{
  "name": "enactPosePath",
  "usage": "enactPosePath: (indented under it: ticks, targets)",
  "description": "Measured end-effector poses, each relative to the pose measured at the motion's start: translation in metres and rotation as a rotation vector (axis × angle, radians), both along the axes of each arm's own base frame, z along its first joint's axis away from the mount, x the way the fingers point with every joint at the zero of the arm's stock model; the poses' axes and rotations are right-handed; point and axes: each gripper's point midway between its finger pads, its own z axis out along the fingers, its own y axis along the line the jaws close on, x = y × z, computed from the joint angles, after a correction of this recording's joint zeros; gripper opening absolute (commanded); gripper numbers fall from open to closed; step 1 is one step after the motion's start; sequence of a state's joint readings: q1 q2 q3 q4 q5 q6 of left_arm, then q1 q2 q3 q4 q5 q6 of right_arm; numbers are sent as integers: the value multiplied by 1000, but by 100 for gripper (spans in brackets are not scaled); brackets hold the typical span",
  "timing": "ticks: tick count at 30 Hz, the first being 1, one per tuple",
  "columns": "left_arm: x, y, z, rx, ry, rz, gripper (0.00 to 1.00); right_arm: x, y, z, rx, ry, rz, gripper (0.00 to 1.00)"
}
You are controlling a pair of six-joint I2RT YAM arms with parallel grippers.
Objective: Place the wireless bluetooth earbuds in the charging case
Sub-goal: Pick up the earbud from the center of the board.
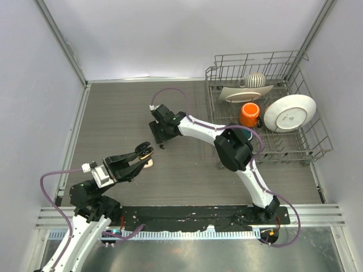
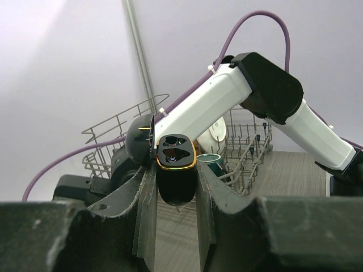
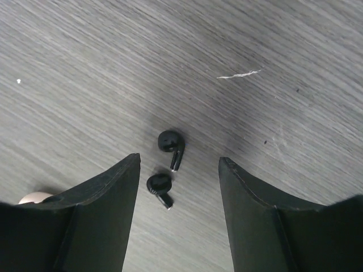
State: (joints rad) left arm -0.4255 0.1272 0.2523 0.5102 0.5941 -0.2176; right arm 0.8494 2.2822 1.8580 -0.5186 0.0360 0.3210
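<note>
Earbuds (image 3: 171, 144), black, on the table (image 3: 295, 51) well off its edges, between the right gripper's (image 3: 178, 164) parted jaws
Likely light, slick; best pinched across the bulb; left gripper (image 2: 176, 190) clamps the open charging case (image 2: 176, 153)

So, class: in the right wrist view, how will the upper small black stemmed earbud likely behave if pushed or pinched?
The small black stemmed earbud looks tiny, so probably very light and easily flicked. Its rounded glossy head may roll or slip from a pinch. The stem lying flat on the grey wood-grain table should limit rolling.
</note>
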Motion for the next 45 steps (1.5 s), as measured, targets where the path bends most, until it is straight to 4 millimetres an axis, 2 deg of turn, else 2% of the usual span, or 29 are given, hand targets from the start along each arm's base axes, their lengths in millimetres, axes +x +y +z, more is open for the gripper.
enactPosePath:
  ticks: [3,10,14,27,45]
  targets:
    - [-1,1,2,4,-11,7,0,3,0,-12,-27,5,-1,62]
    - [2,1,-2,12,8,14,0,13,4,-3,-31,-30,-1,58]
    - [3,1,-3,13,12,15,0,18,6,-9,-51,-38,-2,55]
    - [5,1,-6,16,29,23,0,7,9,-16,-132,-68,15,47]
    - [5,1,-6,17,28,25,0,9,4,-16,-151,-65,-42,33]
